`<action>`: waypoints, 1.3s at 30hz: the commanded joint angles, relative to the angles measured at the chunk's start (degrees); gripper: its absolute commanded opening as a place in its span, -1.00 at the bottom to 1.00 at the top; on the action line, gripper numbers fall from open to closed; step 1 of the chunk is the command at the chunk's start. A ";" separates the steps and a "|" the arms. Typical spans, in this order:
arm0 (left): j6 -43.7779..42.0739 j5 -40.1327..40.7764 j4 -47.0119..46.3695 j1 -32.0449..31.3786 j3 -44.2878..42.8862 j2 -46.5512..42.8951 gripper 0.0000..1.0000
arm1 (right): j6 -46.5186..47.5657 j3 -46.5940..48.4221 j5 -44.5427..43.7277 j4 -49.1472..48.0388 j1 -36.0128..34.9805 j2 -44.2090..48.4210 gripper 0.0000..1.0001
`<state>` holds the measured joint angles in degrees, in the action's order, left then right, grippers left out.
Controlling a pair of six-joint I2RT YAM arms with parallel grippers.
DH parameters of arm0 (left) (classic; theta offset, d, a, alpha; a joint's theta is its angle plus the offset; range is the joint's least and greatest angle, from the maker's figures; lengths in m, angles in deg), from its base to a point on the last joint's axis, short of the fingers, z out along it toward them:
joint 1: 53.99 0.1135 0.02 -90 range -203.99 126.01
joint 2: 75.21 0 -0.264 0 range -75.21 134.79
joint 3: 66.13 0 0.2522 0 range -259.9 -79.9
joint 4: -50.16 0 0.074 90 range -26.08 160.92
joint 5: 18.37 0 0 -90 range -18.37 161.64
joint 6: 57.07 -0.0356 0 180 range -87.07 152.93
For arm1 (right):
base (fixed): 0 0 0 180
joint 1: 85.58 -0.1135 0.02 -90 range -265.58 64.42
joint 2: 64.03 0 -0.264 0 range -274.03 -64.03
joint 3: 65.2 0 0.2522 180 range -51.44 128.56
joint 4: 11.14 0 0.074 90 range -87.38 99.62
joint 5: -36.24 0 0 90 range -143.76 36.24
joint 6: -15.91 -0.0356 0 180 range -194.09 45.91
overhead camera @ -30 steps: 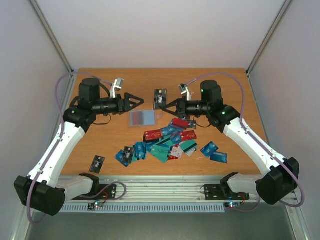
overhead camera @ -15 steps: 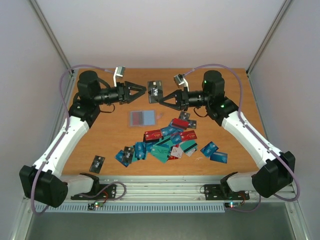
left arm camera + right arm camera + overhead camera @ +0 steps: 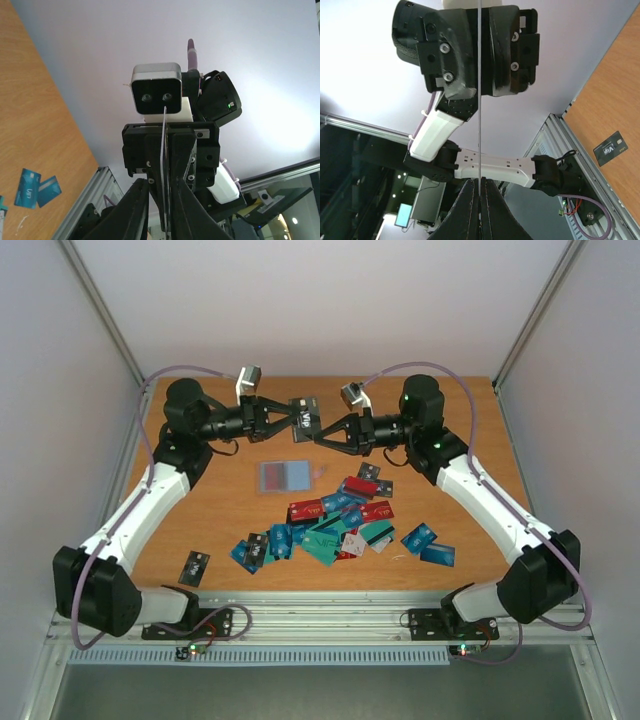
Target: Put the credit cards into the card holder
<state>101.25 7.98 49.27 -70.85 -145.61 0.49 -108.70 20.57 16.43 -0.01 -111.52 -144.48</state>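
A black credit card (image 3: 304, 417) hangs in the air above the back of the table, with my right gripper (image 3: 319, 433) shut on it. In the right wrist view it shows as a thin edge (image 3: 478, 100) rising from the shut right gripper (image 3: 479, 181). My left gripper (image 3: 291, 416) faces it from the left. The left gripper (image 3: 159, 181) has its jaws narrowed around the same card edge (image 3: 164, 150), with a small gap still on one side. The clear card holder (image 3: 288, 476) lies open on the table below. A heap of credit cards (image 3: 335, 525) lies nearer the front.
One black card (image 3: 194, 566) lies alone at the front left. Two blue cards (image 3: 427, 545) sit at the right end of the heap. The metal rail (image 3: 330, 620) runs along the near table edge, and white walls enclose the sides and back.
Both arms rose and swung toward the back until the grippers met. The left jaws went from wide open to narrow around the black card held by the right gripper.
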 commanded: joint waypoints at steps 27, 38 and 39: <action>-40.84 15.74 42.15 6.41 -10.49 18.36 -0.99 | 20.15 17.24 -19.50 32.11 0.19 -23.21 -0.10; -45.61 18.10 35.54 8.20 -3.36 24.60 -1.00 | 17.17 16.60 -22.69 23.80 -0.88 -36.41 -0.22; -45.70 18.19 34.32 8.24 -2.63 24.62 -1.00 | 16.85 17.59 -22.57 23.55 -0.99 -37.65 -0.22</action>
<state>58.34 25.59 89.15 -63.20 -150.20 23.72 -90.06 36.48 -5.38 28.09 -111.76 -178.53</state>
